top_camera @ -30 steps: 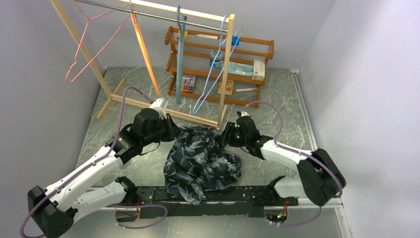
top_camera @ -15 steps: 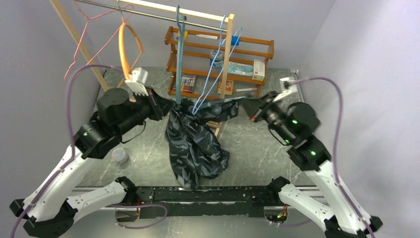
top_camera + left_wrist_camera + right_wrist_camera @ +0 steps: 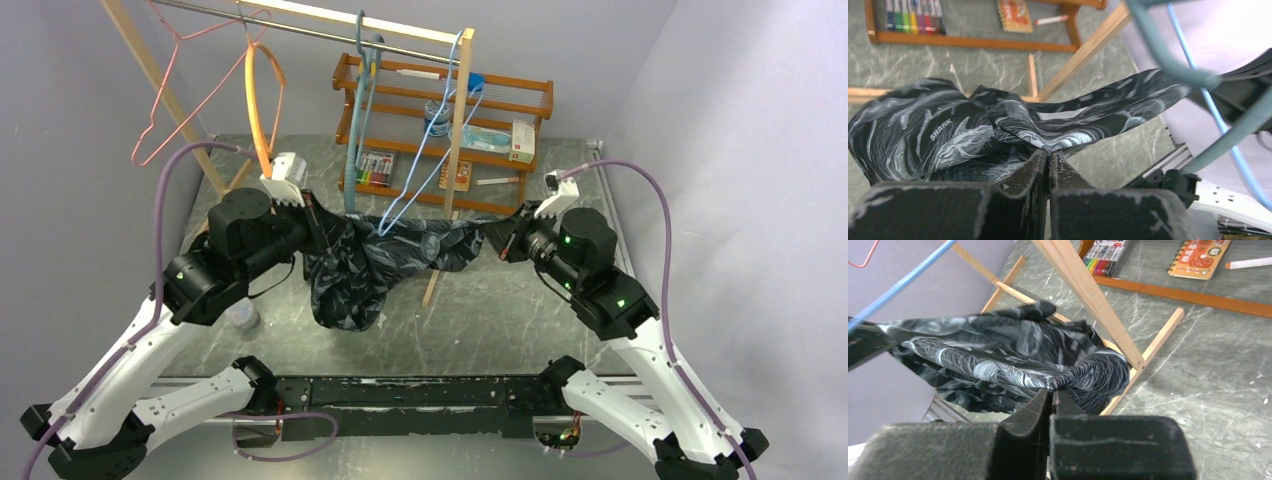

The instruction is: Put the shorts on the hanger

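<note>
The shorts (image 3: 385, 255) stretch left to right in the air over the bench (image 3: 480, 320), just under the blue wire hanger (image 3: 412, 160), with the left end effector (image 3: 314, 220) and right end effector (image 3: 503, 238) pinched tight on their ends.

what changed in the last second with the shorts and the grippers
The right gripper closed on the shorts. It and the left gripper, already gripping, rose from the table toward the rack, lifting the heap and stretching it out by the hanger's lower end. The rack and the shelf stayed put.
</note>
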You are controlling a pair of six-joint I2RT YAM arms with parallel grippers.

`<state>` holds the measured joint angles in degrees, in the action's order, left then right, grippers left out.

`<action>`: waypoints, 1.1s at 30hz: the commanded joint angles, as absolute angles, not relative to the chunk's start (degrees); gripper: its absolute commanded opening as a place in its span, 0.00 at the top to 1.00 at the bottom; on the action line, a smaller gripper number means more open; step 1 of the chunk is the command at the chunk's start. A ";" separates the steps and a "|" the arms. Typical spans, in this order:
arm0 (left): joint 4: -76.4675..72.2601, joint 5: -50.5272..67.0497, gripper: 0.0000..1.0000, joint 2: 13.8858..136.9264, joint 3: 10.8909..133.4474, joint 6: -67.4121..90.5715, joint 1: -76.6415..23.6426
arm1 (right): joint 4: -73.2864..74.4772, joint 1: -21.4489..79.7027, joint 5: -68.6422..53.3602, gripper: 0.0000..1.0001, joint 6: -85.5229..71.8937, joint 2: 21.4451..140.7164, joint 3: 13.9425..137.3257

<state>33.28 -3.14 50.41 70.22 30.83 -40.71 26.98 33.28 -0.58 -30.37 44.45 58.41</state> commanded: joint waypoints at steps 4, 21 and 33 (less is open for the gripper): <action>35.10 -3.71 0.93 48.46 66.76 29.84 -40.70 | 30.43 33.09 0.61 1.00 -29.98 42.34 58.08; 24.99 23.97 0.48 50.22 50.46 31.95 -40.77 | 51.91 33.05 28.50 1.00 -44.69 34.89 57.85; 31.22 14.50 0.32 52.73 47.47 33.41 -40.79 | 43.21 33.02 19.98 1.00 -43.24 38.68 60.36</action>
